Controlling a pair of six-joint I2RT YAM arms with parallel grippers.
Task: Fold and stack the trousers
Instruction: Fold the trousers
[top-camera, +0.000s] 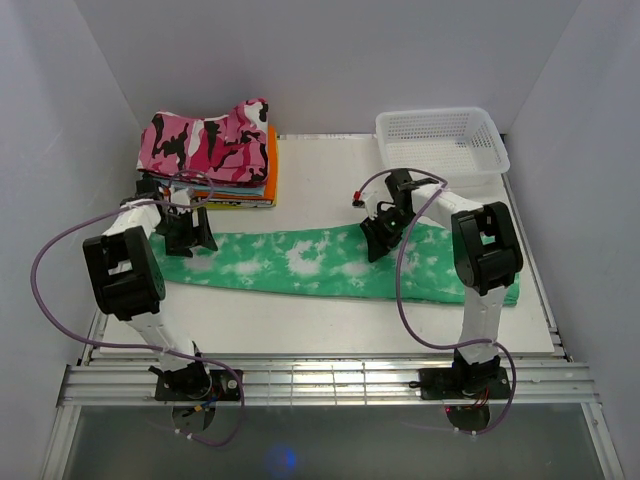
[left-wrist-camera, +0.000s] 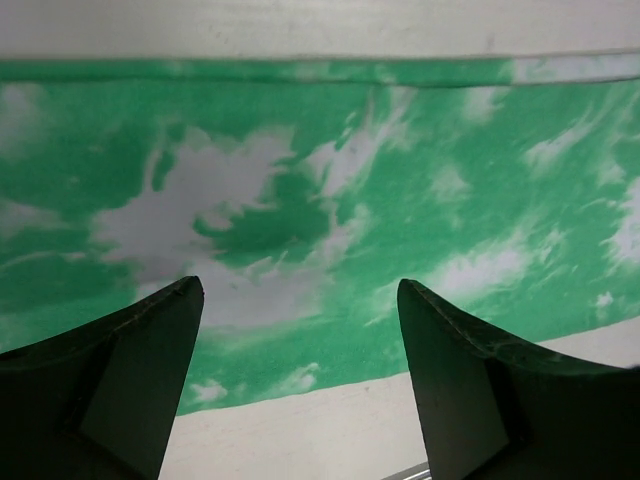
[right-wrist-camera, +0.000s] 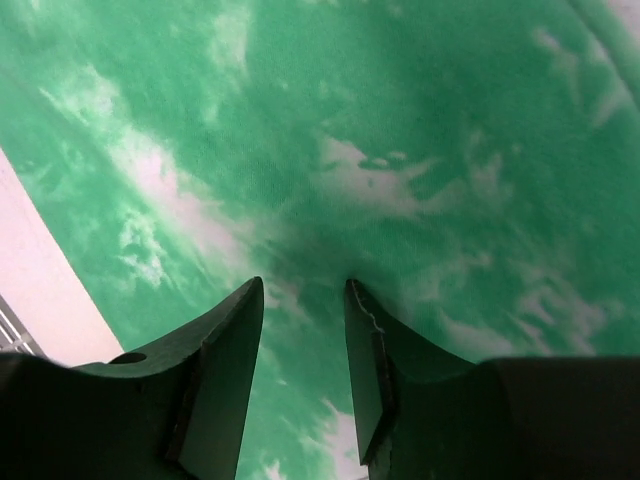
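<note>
Trousers (top-camera: 330, 265) in mint green with white blotches lie flat on the white table (top-camera: 330, 325) as one long band across most of its width. The long axis runs left to right, and the right end sits a little closer to the arms' bases than the left. I cannot tell which end is the waist.

Just behind the left end stands a pile of clothes, with a pink, black and white camouflage garment (top-camera: 205, 138) on top of orange folded clothes (top-camera: 271, 160). A white mesh basket (top-camera: 430, 113) sits at the far right corner, apart from the fabric. From above, the right arm's upper link hides part of the band's right end.

The left gripper (left-wrist-camera: 300, 290) hangs over the left end near the pile, its jaws spread wide with nothing between them. The right gripper (right-wrist-camera: 303, 285) is down on the fabric right of the middle, its jaws drawn close with a narrow gap. I cannot tell whether they pinch any cloth.
</note>
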